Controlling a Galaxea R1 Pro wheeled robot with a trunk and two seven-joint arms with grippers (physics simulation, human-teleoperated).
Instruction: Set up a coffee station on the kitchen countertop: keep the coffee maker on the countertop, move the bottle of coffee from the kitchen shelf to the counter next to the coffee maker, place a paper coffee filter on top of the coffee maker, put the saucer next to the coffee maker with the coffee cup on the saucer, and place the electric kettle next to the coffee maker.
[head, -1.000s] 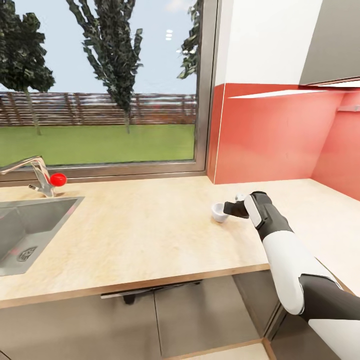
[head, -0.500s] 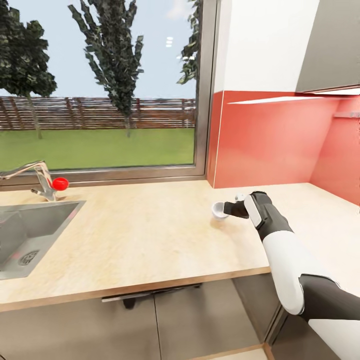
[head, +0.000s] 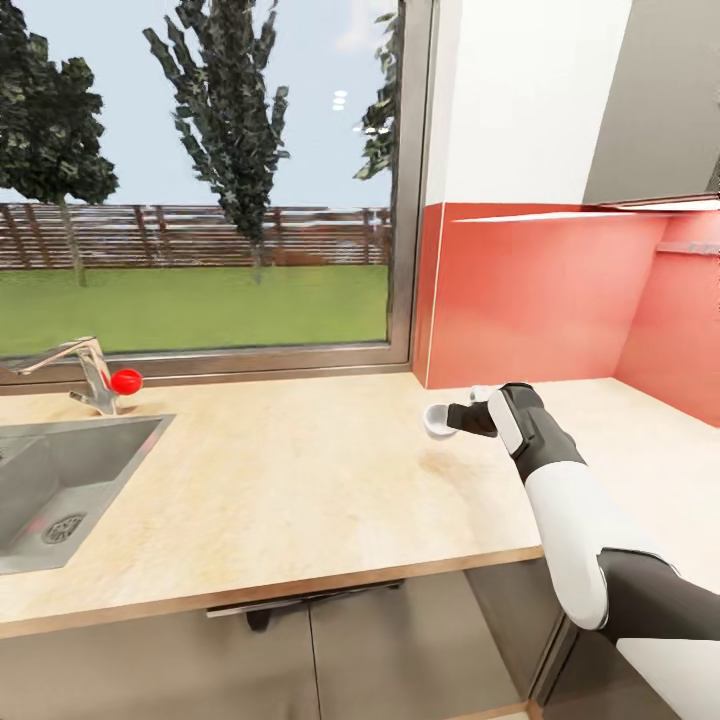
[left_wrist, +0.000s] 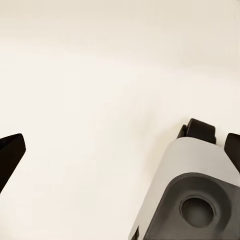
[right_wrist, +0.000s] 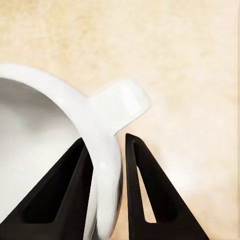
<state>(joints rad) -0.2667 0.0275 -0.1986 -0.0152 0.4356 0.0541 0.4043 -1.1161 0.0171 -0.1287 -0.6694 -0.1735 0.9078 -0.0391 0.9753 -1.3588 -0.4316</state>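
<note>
One sink (head: 60, 480) sits far left of the hand. One coffee cup (head: 436, 420) hangs just above the kitchen countertop (head: 300, 480). The right gripper (head: 452, 418) pinches its rim, arm stretched forward. The left gripper (left_wrist: 120, 147) looks open, though little of it shows.

Head cam high over countertop (head: 300, 480), R wrist cam v. close on cup (right_wrist: 60, 130), both share it, L wrist cam surface unclear

Sink (head: 60, 480): steel basin, sunk at the table's left end.
Faucet (head: 85, 370): chrome, behind the sink, with a red knob (head: 126, 381).
Window (head: 200, 180): trees, wooden fence, lawn outside.
Backsplash (head: 530, 295): red, white wall above.
Cabinet fronts (head: 380, 650): grey, below.
</note>
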